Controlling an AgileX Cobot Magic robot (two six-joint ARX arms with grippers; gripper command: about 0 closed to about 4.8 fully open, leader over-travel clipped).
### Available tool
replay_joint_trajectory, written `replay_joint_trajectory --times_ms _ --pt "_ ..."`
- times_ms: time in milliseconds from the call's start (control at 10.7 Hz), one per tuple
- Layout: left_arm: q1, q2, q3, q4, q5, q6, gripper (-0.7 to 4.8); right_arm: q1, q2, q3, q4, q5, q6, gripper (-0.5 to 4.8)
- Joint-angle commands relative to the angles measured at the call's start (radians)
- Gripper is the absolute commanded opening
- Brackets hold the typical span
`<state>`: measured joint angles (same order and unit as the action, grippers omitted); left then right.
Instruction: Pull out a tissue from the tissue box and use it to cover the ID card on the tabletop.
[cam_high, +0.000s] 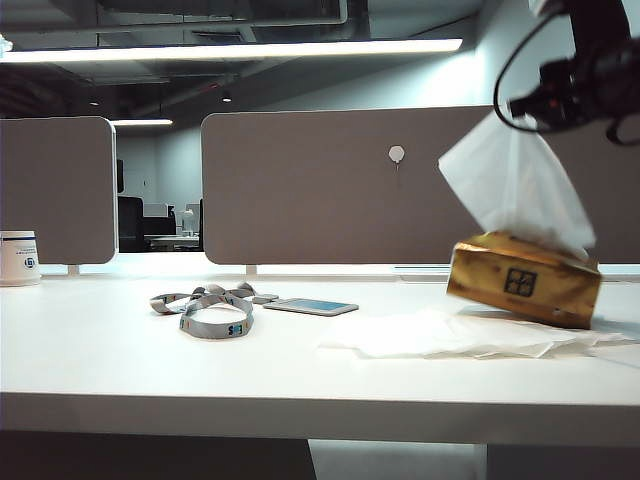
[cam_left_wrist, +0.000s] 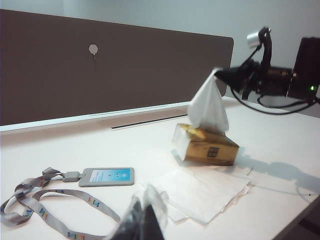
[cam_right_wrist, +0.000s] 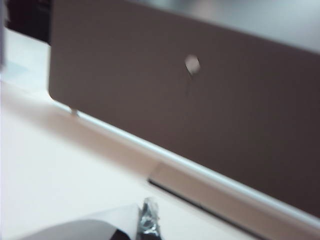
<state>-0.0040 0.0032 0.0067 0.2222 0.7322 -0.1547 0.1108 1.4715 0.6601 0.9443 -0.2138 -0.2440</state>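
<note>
Nearest me on the table (cam_high: 120, 370) lie a grey lanyard (cam_high: 205, 310) and the light-blue ID card (cam_high: 311, 306), uncovered, with a spread white sheet (cam_high: 450, 335) to the right. Behind that sheet, my right tool (cam_left_wrist: 222, 75) is clamped shut on the tissue (cam_high: 515, 185), drawn up from the tilted gold tissue box (cam_high: 525, 282). My left tool (cam_left_wrist: 142, 220) is held well above the table, closed and empty.

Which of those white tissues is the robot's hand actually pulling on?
The tissue standing up out of the gold tissue box, pinched at its tip by the right hand. The other white sheets lie flat, untouched, on the tabletop.
</note>
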Motion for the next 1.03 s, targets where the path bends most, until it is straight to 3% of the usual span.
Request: replay_joint_trajectory --times_ms 93,373,560,839,1026 --pt "-0.001 0.001 0.004 0.012 -0.014 -0.003 -0.06 0.057 -0.026 0.077 0.028 -0.155 0.042 -0.05" --pt "-0.001 0.001 0.004 0.012 -0.014 -0.003 -0.05 0.136 -0.026 0.103 0.015 -0.190 0.042 -0.06" --pt "-0.001 0.001 0.004 0.012 -0.014 -0.003 -0.05 0.242 0.011 0.141 -0.085 -0.185 0.029 -0.06" --pt "-0.001 0.001 0.004 0.012 -0.014 -0.003 -0.05 0.265 0.184 0.166 -0.085 -0.101 0.029 -0.06" --pt "-0.001 0.001 0.004 0.012 -0.014 -0.003 -0.06 0.264 0.261 0.176 -0.074 -0.100 0.029 -0.06"
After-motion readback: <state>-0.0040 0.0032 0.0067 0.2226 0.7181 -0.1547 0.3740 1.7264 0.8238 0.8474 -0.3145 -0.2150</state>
